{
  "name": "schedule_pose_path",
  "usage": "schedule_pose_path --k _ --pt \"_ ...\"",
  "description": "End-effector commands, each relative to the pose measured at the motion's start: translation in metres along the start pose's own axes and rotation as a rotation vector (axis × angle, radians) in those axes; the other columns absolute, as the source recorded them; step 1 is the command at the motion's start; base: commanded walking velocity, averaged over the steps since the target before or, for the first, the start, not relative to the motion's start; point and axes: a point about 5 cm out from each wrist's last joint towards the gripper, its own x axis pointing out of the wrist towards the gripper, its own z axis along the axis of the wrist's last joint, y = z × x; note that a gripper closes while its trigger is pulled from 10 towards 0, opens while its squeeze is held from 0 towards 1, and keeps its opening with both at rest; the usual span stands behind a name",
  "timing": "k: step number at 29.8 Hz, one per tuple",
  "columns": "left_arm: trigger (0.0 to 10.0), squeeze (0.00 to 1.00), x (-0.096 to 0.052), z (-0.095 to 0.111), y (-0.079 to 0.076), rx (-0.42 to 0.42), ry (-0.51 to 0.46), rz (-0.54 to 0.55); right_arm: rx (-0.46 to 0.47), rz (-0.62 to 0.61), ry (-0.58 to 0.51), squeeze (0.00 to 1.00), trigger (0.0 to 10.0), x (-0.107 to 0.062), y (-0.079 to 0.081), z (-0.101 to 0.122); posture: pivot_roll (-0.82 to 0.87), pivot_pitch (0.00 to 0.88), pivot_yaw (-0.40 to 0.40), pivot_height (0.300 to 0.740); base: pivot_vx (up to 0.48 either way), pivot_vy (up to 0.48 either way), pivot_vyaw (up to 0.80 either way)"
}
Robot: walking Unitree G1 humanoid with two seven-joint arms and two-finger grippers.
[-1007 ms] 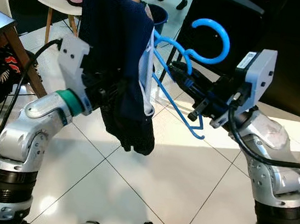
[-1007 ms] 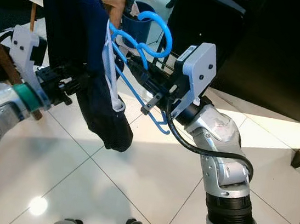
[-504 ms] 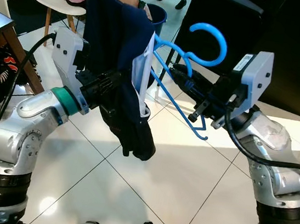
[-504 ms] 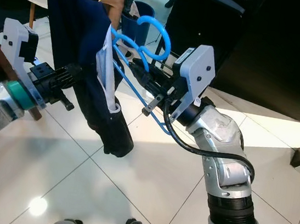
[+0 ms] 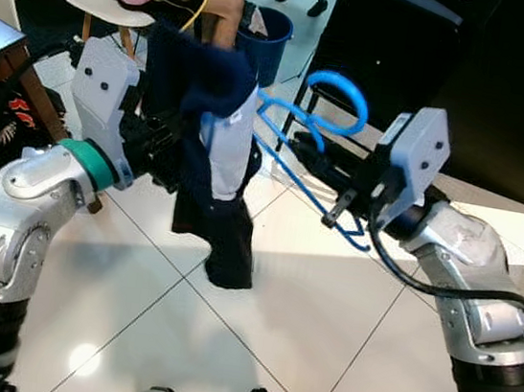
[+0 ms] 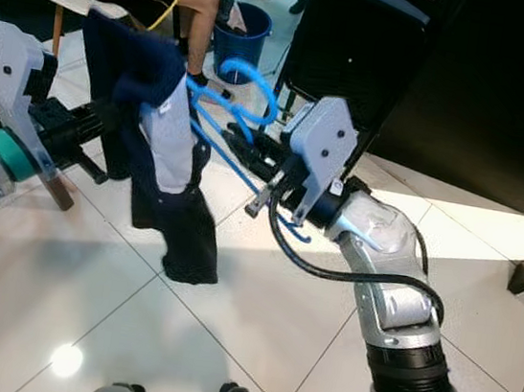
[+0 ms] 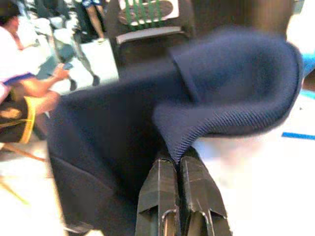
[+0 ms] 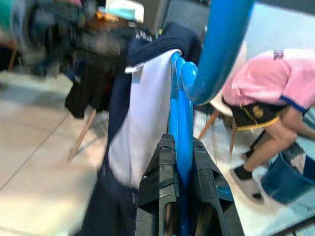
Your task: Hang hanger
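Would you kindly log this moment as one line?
left gripper: shut on navy garment | right gripper: shut on blue hanger | garment draped over hanger

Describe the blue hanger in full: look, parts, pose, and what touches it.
The blue hanger looks like glossy plastic, with a thick curved hook at the top and thin bars below. It is held tilted in the air above the tiled floor. The right gripper is shut on one shoulder arm just beside the hook. A dark navy garment with a pale lining is draped over one end, and the left gripper pinches that cloth.
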Motion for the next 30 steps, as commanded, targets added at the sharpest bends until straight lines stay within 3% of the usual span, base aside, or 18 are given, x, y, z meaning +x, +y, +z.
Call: schedule_pose_path --k 1,7,10,19,23,25,30 --pt "10.0 0.00 -0.005 0.020 0.001 0.075 -0.036 -0.048 -0.042 0.074 0.045 0.00 10.0 -0.004 0.006 -0.006 0.06 0.108 0.034 0.740 0.000 0.000 0.00" --pt "10.0 0.00 -0.009 0.034 0.000 0.091 -0.065 -0.128 -0.088 0.141 0.105 0.00 10.0 -0.008 0.010 -0.013 0.06 0.108 0.036 0.740 0.000 0.000 0.00" --pt "10.0 0.00 -0.005 0.043 -0.005 0.047 -0.107 -0.189 -0.118 0.203 0.126 0.00 10.0 -0.003 0.018 -0.018 0.06 0.107 0.039 0.740 0.000 0.000 0.00" --pt "10.0 0.00 0.007 0.039 -0.019 -0.015 -0.132 -0.240 -0.118 0.295 0.099 0.00 10.0 0.010 0.037 -0.019 0.05 0.104 0.038 0.740 0.000 0.000 0.00" --pt "10.0 0.00 0.012 0.039 -0.020 -0.027 -0.142 -0.220 -0.121 0.328 0.100 0.00 10.0 0.013 0.044 -0.021 0.05 0.104 0.037 0.740 0.000 0.000 0.00" --pt "10.0 0.00 0.022 0.045 -0.014 -0.057 -0.180 -0.156 -0.126 0.413 0.122 0.00 10.0 0.014 0.062 -0.027 0.05 0.103 0.035 0.740 0.000 0.000 0.00" --pt "10.0 0.00 0.027 0.051 -0.009 -0.079 -0.208 -0.116 -0.165 0.470 0.171 0.00 10.0 0.011 0.071 -0.036 0.04 0.101 0.035 0.740 0.000 0.000 0.00"
